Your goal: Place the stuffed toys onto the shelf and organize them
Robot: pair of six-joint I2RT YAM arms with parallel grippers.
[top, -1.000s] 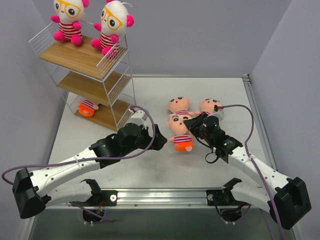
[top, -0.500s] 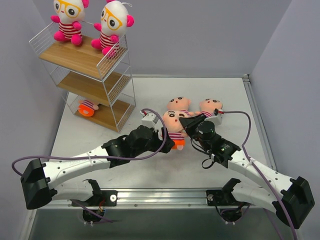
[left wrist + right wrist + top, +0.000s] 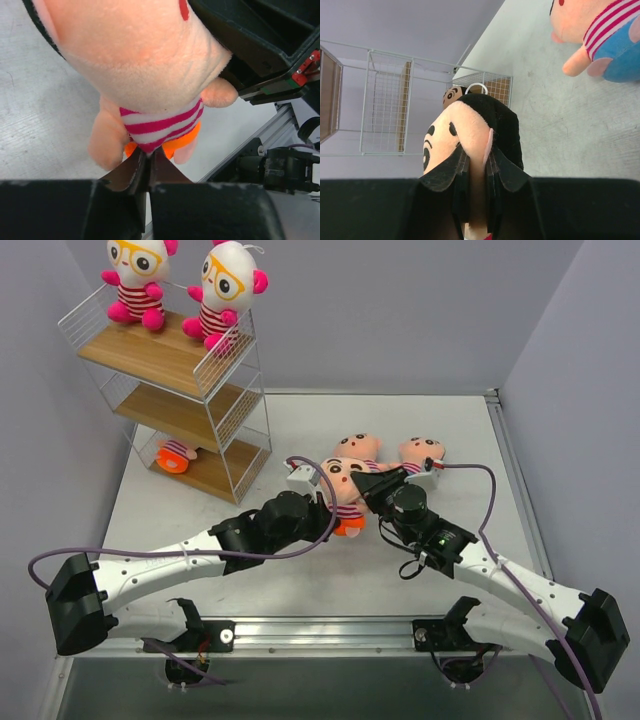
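Note:
A peach-skinned stuffed toy (image 3: 340, 478) in a striped shirt and orange bottoms hangs between both grippers at the table's middle. My left gripper (image 3: 336, 514) is shut on the shirt's lower edge (image 3: 150, 145), its tips (image 3: 148, 152) pinching the fabric. My right gripper (image 3: 368, 486) is shut on the toy's head (image 3: 455, 130), its jaws squeezing the peach plush beside the black hair. Two more peach toys (image 3: 358, 448) (image 3: 420, 452) lie just behind. The shelf (image 3: 150, 356) stands at the back left with two white-headed toys (image 3: 135, 280) (image 3: 228, 285) on top and one toy (image 3: 177, 455) on the bottom board.
The right arm's black wrist (image 3: 260, 45) sits close against the held toy. A toy with blue bottoms (image 3: 607, 30) lies on the table near the right gripper. The wire shelf (image 3: 385, 107) shows beyond the head. The aluminium rail (image 3: 330, 625) runs along the near edge.
My left gripper moved right to the toy held by the right gripper and shut on its shirt. The right gripper shifted the toy slightly left.

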